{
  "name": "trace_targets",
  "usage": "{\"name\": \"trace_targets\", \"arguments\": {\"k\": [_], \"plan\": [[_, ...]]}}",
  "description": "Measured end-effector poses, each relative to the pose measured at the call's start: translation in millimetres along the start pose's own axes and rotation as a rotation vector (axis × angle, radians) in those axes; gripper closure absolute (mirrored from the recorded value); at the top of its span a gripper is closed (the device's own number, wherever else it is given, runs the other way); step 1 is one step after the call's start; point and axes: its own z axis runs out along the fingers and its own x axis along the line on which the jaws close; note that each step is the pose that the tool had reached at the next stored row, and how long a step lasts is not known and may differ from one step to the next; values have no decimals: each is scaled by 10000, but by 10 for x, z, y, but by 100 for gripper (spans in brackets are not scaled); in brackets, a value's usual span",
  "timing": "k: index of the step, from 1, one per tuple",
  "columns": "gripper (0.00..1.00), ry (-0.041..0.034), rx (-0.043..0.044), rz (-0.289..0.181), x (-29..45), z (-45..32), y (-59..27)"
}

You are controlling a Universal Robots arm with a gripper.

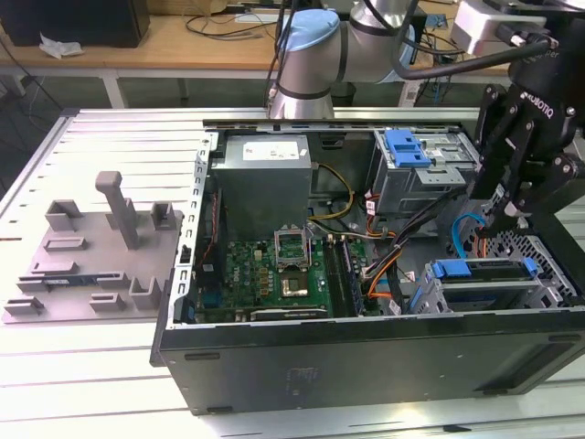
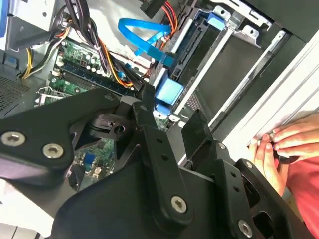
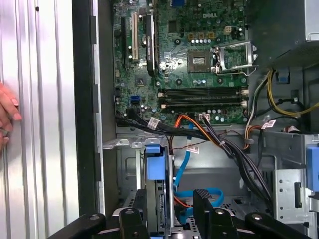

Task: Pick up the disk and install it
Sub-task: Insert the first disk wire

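Observation:
The disk (image 1: pixel 489 271) stands on edge in the lower drive bay at the front right of the open computer case, its blue carrier bracket facing up. In both wrist views I see it edge-on, with its blue tab (image 3: pixel 153 162) (image 2: pixel 169 94) just beyond the fingertips. My gripper (image 1: pixel 500 219) hangs directly above the disk. It is open (image 3: pixel 169 199) (image 2: pixel 172 122): the black fingers (image 3: pixel 204 201) stand apart on either side of the carrier, and there is a gap on one side. I hold nothing.
The upper drive cage with a blue latch (image 1: pixel 407 146), the grey power-supply box (image 1: pixel 265 174), the motherboard (image 1: pixel 274 274), and a blue data cable (image 2: pixel 142 42) among loose cables crowd the case. A person's hand (image 2: pixel 291 142) (image 3: pixel 6 114) rests on the table beside the case. A grey fixture (image 1: pixel 101 247) stands at the exterior view's left.

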Motion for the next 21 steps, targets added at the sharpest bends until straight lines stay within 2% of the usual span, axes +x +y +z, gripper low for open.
{"name": "trace_targets", "arguments": {"k": [4, 6, 7, 8, 10, 12, 13, 16, 18, 20, 21], "plan": [[50, 132, 4, 45, -132, -8, -34], [50, 262, 10, 47, -240, -14, -52], [50, 351, 13, 49, -313, -18, -63], [50, 444, 7, 51, -349, -21, -89], [50, 650, -18, 108, -361, -20, -154], [50, 727, -24, 159, -365, -19, -188], [50, 793, -31, 229, -369, -19, -230], [50, 842, -41, 302, -394, -15, -309], [50, 935, -59, 311, -444, -11, -382], [50, 1242, -104, 311, -541, 4, -450], [50, 1359, -114, 312, -565, 7, -467]]}}
